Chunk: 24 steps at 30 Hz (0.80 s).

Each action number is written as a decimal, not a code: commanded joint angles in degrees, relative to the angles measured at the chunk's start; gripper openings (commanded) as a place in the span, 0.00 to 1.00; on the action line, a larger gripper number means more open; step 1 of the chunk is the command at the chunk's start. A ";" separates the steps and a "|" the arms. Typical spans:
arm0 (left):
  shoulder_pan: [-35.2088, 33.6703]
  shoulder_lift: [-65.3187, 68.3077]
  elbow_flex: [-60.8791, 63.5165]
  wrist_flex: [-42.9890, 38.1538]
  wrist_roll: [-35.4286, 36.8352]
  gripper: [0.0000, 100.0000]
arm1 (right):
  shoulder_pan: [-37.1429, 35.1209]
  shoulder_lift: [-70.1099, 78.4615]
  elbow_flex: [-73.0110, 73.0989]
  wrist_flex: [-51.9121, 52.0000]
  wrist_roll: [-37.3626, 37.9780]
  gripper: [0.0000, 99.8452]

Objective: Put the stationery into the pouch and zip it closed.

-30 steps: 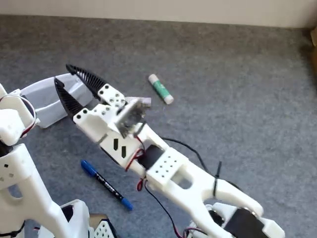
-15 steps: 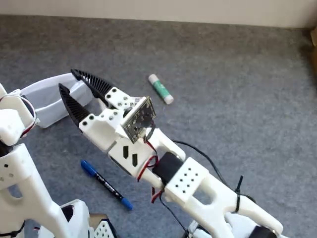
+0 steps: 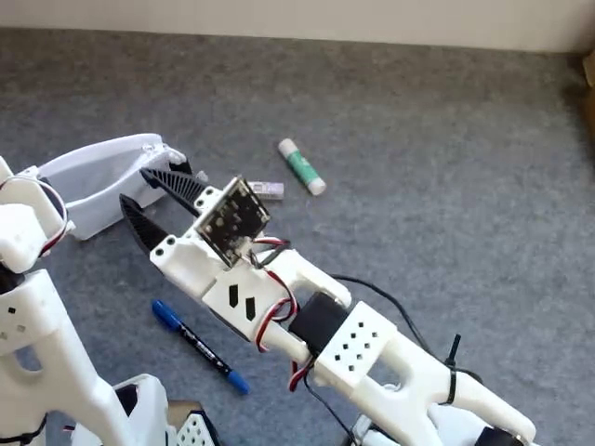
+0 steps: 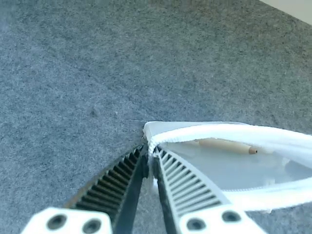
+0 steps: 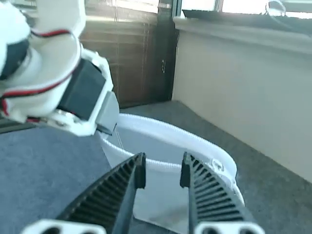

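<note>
The pouch (image 3: 88,195) is white and kinda see-through. Its mouth gapes open at the left side of the grey carpet (image 3: 446,139), with a tan pencil-like stick (image 4: 224,145) inside. A green glue stick (image 3: 302,167) and a blue marker (image 3: 199,346) lie loose, well apart, with a small pale block near the glue stick, and the carpet runs wide on the right. The left gripper (image 4: 148,148) is pinched tight on the pouch's end. The right gripper (image 3: 138,189) hangs just beside the mouth, jaws spread, holding nothing.

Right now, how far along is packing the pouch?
Done: what looks like a pencil lies inside the open pouch. In hand: the left jaws pinch the pouch's end; the right jaws hang open beside it, empty. Left: glue stick, small pale block and blue marker on the carpet, then zipping.
</note>
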 commanded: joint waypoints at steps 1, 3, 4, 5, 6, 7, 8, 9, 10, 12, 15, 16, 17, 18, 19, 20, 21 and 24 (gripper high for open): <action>-0.84 0.75 1.63 -0.26 0.70 0.01 | 0.31 -3.12 -1.10 4.35 0.53 0.12; -0.92 0.75 1.63 -0.26 0.70 0.01 | 0.57 -4.44 -0.92 6.99 0.53 0.12; -0.92 0.75 1.63 -0.26 0.70 0.01 | 0.57 -5.76 -0.75 8.48 0.53 0.12; -0.92 0.75 1.63 -0.26 0.70 0.01 | 0.40 -7.34 -0.66 10.15 0.53 0.12; -0.84 0.75 1.63 -0.26 0.70 0.01 | 0.31 -9.01 -0.66 12.00 0.53 0.12; -0.75 0.75 1.63 -0.26 0.70 0.01 | 0.31 -10.86 -0.66 13.76 0.44 0.12; -0.75 0.75 1.63 -0.26 0.70 0.01 | 0.31 -12.44 -0.66 15.43 0.44 0.12; -0.75 0.75 1.63 -0.26 0.70 0.01 | 0.31 -13.67 -0.66 16.92 0.44 0.12; -0.75 0.75 1.63 -0.26 0.70 0.01 | 0.31 -14.73 -0.66 17.89 0.35 0.12; -0.84 0.75 1.63 -0.26 0.70 0.01 | 0.48 -15.43 -0.40 19.74 -1.93 0.12; -0.92 0.75 1.63 -0.26 0.70 0.01 | 0.66 -14.37 0.48 21.58 -6.86 0.12; -0.92 0.75 1.63 -0.26 0.70 0.01 | 0.66 -13.85 0.57 22.02 -8.00 0.12; -0.92 0.75 1.63 -0.26 0.70 0.01 | 0.75 -13.14 0.84 22.99 -8.70 0.12; -0.92 0.75 1.63 -0.26 0.70 0.01 | 1.36 -12.35 0.84 24.04 -9.23 0.12; -0.92 0.75 1.63 -0.26 0.70 0.01 | 1.89 -11.47 0.75 25.27 -9.67 0.12; -0.92 0.75 1.63 -0.26 0.70 0.01 | 2.15 -10.59 0.66 26.24 -10.46 0.12; -0.92 0.75 1.63 -0.26 0.70 0.01 | 2.51 -9.71 0.66 27.12 -11.25 0.12; -0.84 0.75 1.63 -0.26 0.70 0.01 | 2.59 -7.60 0.92 28.97 -12.22 0.12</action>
